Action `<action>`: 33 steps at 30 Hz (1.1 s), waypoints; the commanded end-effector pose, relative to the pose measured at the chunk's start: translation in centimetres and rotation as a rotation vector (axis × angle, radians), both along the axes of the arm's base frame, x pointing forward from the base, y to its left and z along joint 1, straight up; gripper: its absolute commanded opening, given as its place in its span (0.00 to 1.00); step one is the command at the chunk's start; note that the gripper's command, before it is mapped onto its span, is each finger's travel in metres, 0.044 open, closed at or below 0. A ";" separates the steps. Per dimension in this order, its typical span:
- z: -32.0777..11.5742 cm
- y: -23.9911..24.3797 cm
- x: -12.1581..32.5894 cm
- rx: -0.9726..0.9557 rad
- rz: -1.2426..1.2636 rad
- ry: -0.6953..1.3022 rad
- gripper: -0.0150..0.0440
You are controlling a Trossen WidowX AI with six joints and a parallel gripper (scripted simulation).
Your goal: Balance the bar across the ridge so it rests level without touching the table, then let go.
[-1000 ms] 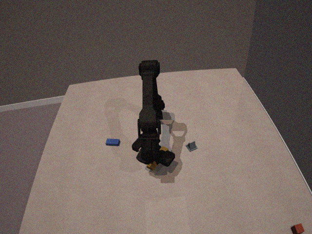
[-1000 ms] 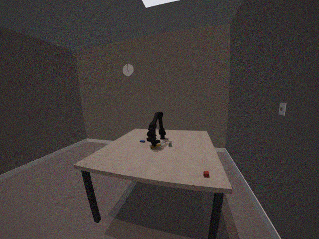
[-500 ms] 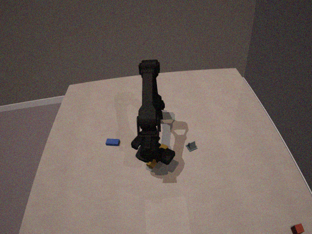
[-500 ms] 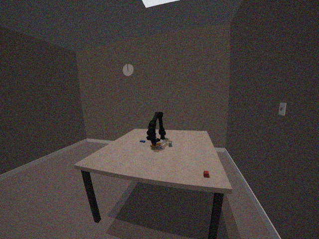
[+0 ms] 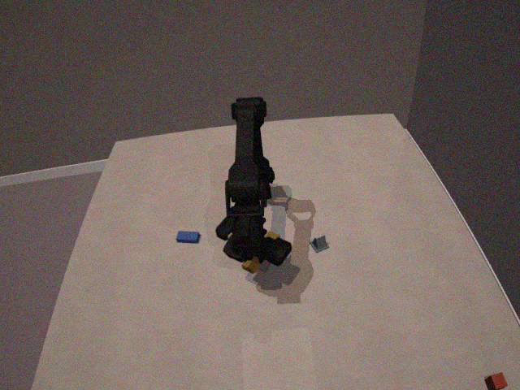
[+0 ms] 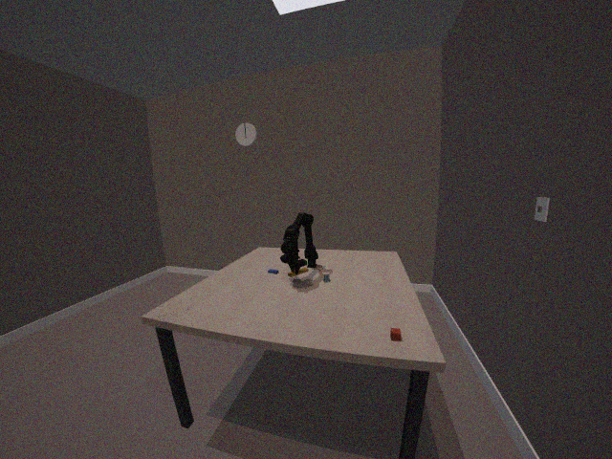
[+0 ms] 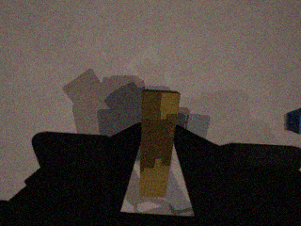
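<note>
One bar: yellow bar [image 7: 159, 143] runs lengthwise between the jaws, both ends sticking out past the gripper [image 5: 257, 250].
Jaws: clenched on the bar's sides.
Bar height: seemingly low over the table [image 5: 378, 252], contact hard to judge.
Ridge: grey ridge [image 5: 319, 243] stands apart, beside the arm.
Writing: none legible.

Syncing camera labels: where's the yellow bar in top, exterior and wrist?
Top: yellow bar just below centre, clamped in the gripper; an end shows on each side.
Exterior: a small yellow speck under the arm, mid-table.
Wrist: centre frame, running away from the camera between the dark fingers.
Shared landmark: the blue block, at the right edge in wrist.
</note>
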State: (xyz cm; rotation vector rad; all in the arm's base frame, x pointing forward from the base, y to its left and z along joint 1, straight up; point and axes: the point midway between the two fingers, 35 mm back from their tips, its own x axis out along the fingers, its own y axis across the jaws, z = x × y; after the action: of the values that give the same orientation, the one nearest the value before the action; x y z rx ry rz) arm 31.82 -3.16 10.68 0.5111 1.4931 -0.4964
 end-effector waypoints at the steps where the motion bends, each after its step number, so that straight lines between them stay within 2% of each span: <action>1: 1.3 -0.1 0.0 -0.005 -0.003 -0.012 0.25; 12: 3.5 0.2 -0.3 -0.006 0.011 -0.011 0.25; 33: 3.6 8.5 -1.2 -0.010 0.468 -0.012 0.25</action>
State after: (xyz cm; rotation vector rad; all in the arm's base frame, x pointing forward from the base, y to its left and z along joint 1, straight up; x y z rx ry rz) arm 30.89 4.41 14.14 0.1936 1.5341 -0.1749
